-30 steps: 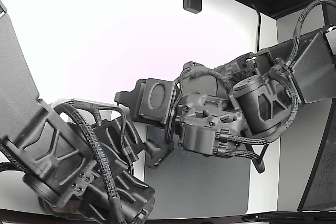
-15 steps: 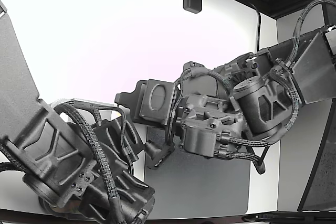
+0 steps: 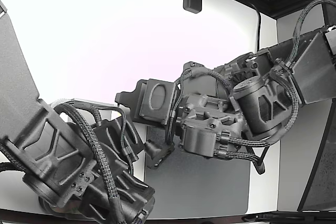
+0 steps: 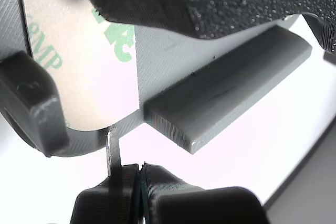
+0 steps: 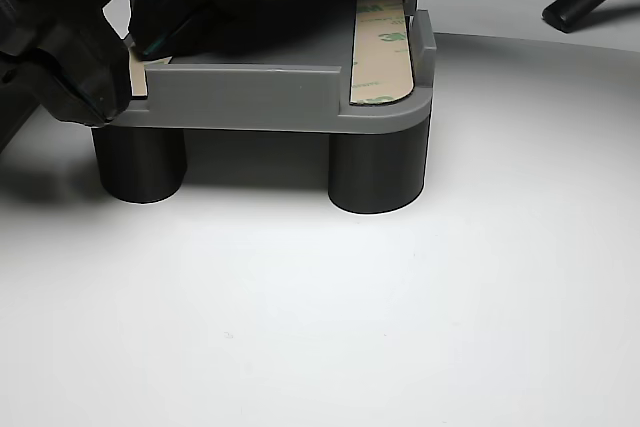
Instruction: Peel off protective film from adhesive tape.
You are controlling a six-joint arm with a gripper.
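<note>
In the wrist view, a tan adhesive tape strip (image 4: 86, 77) with green print lies on a grey fixture part (image 4: 226, 90). A thin film tab (image 4: 113, 150) hangs from the strip's rounded end into my gripper (image 4: 140, 179), whose jaws are shut on it. In the other view the grey part (image 5: 250, 97) stands on round legs. My gripper (image 5: 122, 65) sits at one tape end (image 5: 137, 72), and a second strip (image 5: 383, 47) lies at the opposite side. In the exterior view the fingertips are hidden behind my arm (image 3: 210, 129).
A second black arm (image 3: 68, 161) fills the exterior view's lower left, close to mine. A grey mat (image 3: 205, 182) lies on the white table below. A black holder plate (image 3: 155, 98) sits between the arms. A raised grey bar (image 4: 231, 85) runs beside the strip.
Almost nothing differs; my wrist shifts only very slightly in the exterior view.
</note>
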